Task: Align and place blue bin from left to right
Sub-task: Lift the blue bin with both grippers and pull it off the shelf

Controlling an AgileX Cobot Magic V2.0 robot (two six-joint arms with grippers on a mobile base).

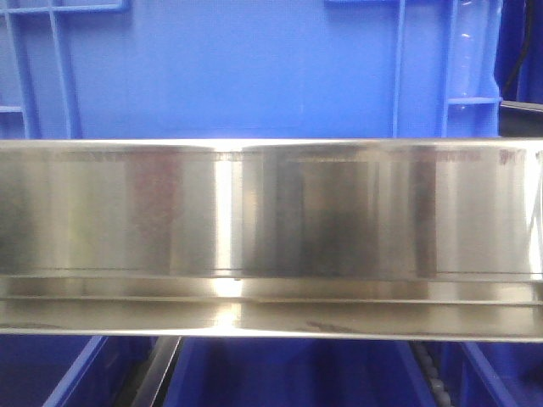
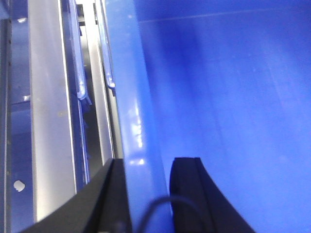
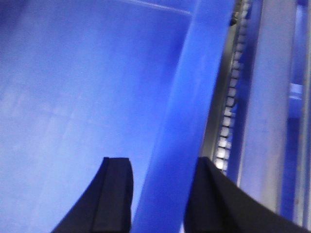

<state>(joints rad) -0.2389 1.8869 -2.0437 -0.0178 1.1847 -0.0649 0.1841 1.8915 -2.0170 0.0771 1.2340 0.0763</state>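
Note:
The blue bin point(image 1: 237, 68) fills the top of the front view, a bright-blue wall with raised ribs near both corners. In the left wrist view I look down into the blue bin point(image 2: 233, 97); my left gripper point(image 2: 148, 162) straddles its left wall, one finger outside, one inside, shut on the rim. The right wrist view shows the bin's inside point(image 3: 73, 87), and my right gripper point(image 3: 163, 162) straddles the right wall the same way, shut on it.
A polished steel shelf beam point(image 1: 271, 212) crosses the whole front view just below the bin. More blue bins point(image 1: 288, 373) sit on the level beneath. Steel rails point(image 2: 48, 97) run left of the bin, and a roller track point(image 3: 226, 121) runs along its right side.

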